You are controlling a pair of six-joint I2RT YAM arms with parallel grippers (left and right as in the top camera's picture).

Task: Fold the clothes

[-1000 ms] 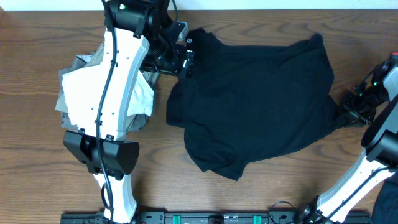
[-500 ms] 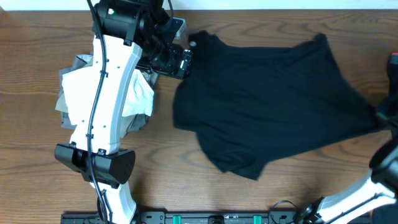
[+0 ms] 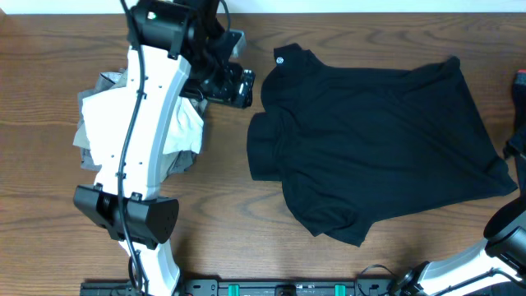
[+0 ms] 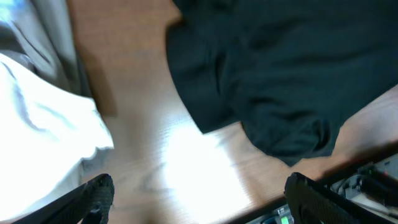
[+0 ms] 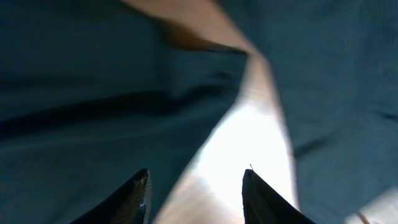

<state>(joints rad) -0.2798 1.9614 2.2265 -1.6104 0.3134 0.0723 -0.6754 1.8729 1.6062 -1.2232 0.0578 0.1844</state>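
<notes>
On the brown wooden table [image 3: 49, 205], the plain black short-sleeved fabric T-shirt [image 3: 378, 140] lies spread fairly flat over the centre-right; soft and light, probably best pinched at hem corners. Left gripper [image 4: 200, 190] gapes wide, right gripper [image 5: 196, 186] about half open, both empty
</notes>
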